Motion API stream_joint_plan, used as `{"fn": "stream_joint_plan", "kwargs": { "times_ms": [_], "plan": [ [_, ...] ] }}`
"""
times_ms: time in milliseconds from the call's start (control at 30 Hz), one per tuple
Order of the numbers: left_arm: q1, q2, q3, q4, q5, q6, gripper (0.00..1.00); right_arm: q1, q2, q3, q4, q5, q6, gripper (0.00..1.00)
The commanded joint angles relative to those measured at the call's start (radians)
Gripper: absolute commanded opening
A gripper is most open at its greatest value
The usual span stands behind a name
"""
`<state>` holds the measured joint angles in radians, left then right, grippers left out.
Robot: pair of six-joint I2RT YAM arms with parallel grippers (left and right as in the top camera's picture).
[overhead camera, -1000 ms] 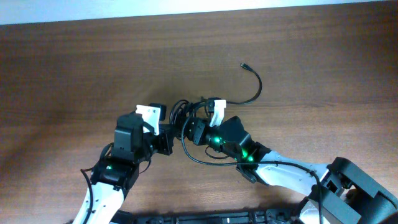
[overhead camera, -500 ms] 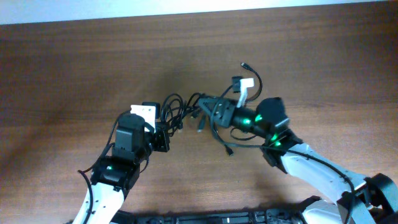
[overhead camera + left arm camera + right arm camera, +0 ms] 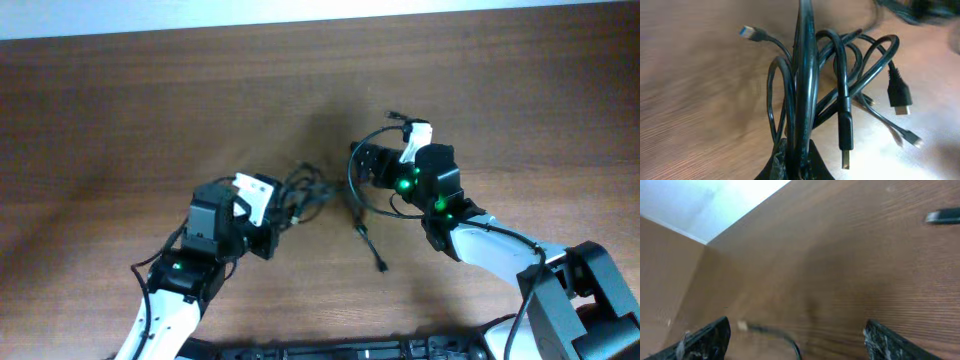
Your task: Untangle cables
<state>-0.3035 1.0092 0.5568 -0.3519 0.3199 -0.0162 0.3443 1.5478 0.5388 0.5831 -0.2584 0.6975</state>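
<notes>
The brown wooden desk (image 3: 120,110) fills the overhead view. Two arms reach in from the near edge, the left arm (image 3: 185,275) at near left and the right arm (image 3: 480,240) at near right.

The cables (image 3: 303,192) lie in a tangled bunch near the middle of the desk, just right of the left pincer (image 3: 272,222). In the left wrist view that pincer (image 3: 796,167) is closed tight on the bunch. Several cords run straight up from its grip, and loops (image 3: 865,65) spread out to the right over the desk.

One strand (image 3: 370,240) trails from beside the right pincer (image 3: 362,165) toward the near edge. Another arcs over that pincer on the far side.

The right pincer (image 3: 795,340) has its fingers (image 3: 707,339) spread wide. A thin cord with a light tip (image 3: 742,326) passes low between them; whether it touches either finger I cannot tell.

Plug ends show in the left wrist view: a broad black plug (image 3: 900,96) at right, a long flat plug (image 3: 845,145) hanging near the grip, and a pale blue tip (image 3: 746,32) at far left.
</notes>
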Motion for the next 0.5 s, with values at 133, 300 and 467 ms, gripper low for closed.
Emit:
{"fn": "stream_joint_plan", "kwargs": {
  "times_ms": [133, 300, 467],
  "plan": [
    [0.005, -0.027, -0.002, 0.022, -0.228, -0.195, 0.0, 0.206, -0.037, 0.006, 0.034, -0.28, 0.022, 0.59],
    [0.002, -0.027, -0.002, 0.043, -0.066, -0.196, 0.0, 0.358, -0.036, 0.006, 0.143, -0.108, 0.158, 0.54],
    [0.002, -0.027, -0.002, 0.044, 0.018, -0.195, 0.0, 0.424, -0.02, 0.006, 0.14, 0.05, 0.157, 0.36]
  ]
}}
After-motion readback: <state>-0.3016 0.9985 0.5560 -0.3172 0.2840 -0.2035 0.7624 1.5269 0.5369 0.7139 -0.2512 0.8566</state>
